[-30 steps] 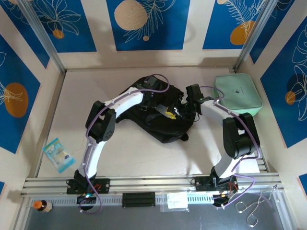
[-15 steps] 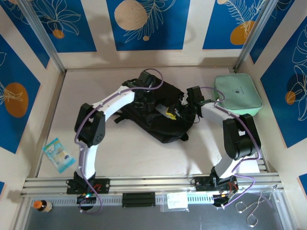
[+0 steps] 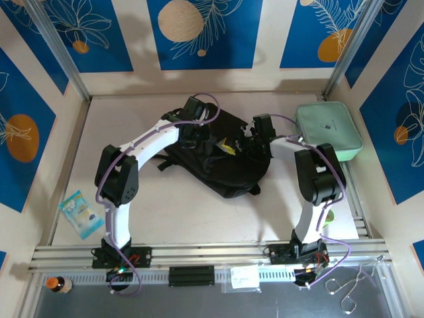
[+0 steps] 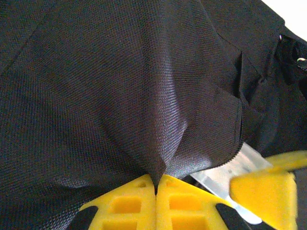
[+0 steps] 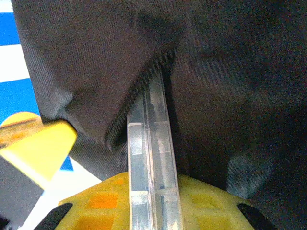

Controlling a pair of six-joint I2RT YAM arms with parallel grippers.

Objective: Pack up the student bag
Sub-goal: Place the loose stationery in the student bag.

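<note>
The student bag (image 3: 228,169), a big black soft backpack, lies mid-table. My left gripper (image 3: 213,139) is at its upper left. In the left wrist view it (image 4: 157,182) is shut on a pinched fold of the bag's black fabric (image 4: 144,96), beside the zipper edge. My right gripper (image 3: 244,144) comes in from the right. Seen from its own wrist, it (image 5: 152,181) is shut on a thin clear plastic case (image 5: 151,143) held edge-on. The case's far end pokes under the zipper lip into the bag (image 5: 230,72). The case (image 4: 225,175) also shows below the lifted fabric.
A mint-green zip pouch (image 3: 329,129) sits at the back right, close to the right arm. A blue snack packet (image 3: 81,213) lies near the left edge. On the front rail are a small bottle (image 3: 58,284), a plastic sachet (image 3: 245,277) and metal tongs (image 3: 351,288).
My left gripper has closed on the bag's fabric and has risen. The right gripper has edged towards the back, and the bag's top has shifted with it.
</note>
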